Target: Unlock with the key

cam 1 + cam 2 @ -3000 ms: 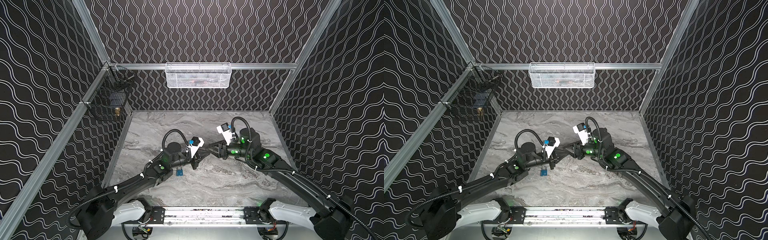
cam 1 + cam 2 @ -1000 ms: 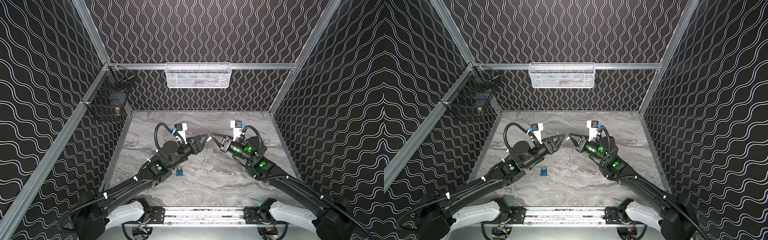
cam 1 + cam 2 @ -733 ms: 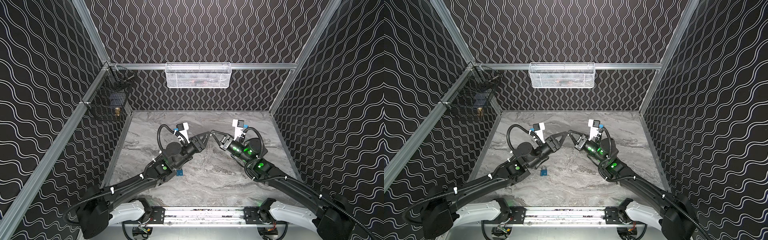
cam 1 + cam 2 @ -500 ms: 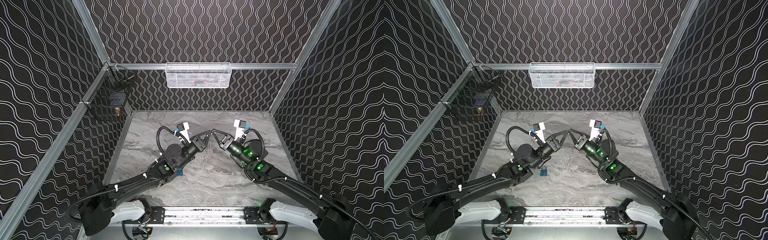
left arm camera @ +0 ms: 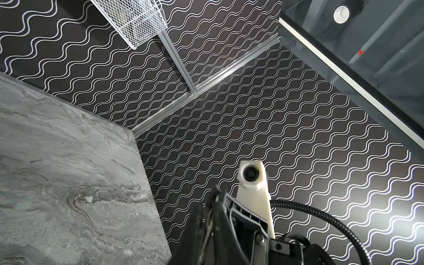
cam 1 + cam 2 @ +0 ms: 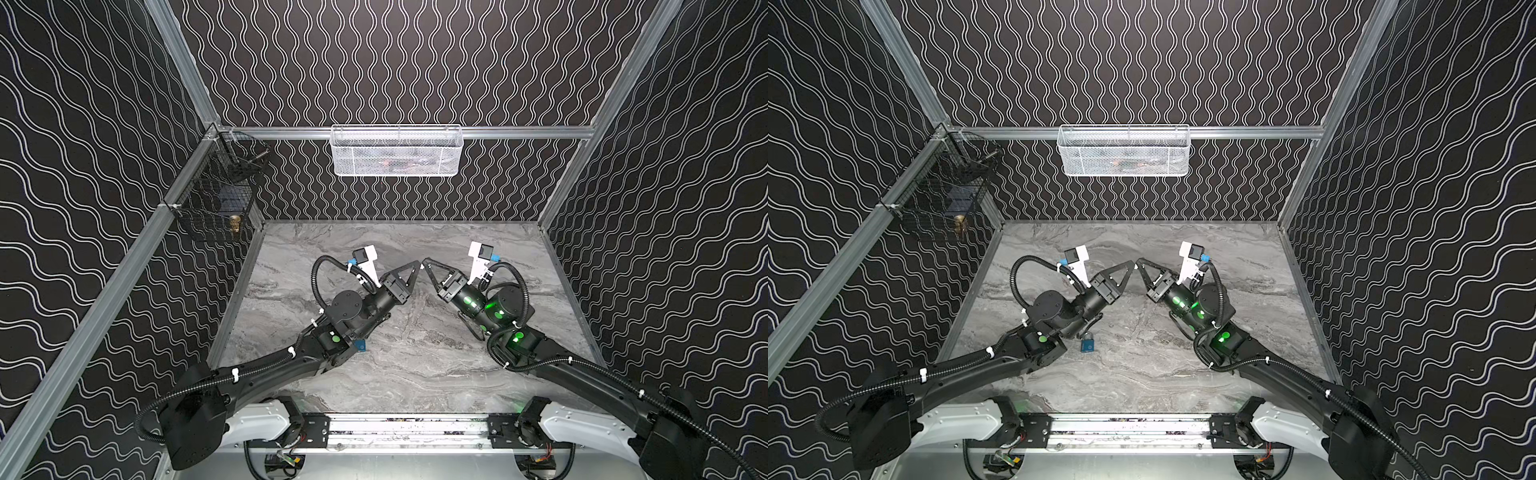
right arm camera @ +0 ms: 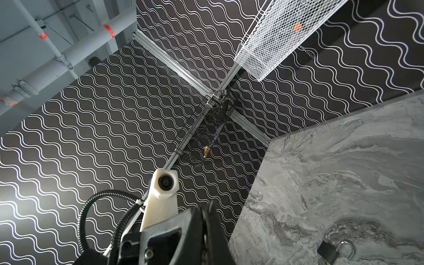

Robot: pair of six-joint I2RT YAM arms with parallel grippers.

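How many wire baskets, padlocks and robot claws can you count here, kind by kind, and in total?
Wire mesh baskets on the walls: 2 (white basket, black basket)
Small blue padlock with silver shackle: 1
Black robot claws: 2 (left claw, right claw)
Total: 5

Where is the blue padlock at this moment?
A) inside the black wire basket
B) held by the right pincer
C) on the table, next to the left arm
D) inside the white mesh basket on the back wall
C: in a top view the blue padlock lies on the marble table, right beside the left arm.
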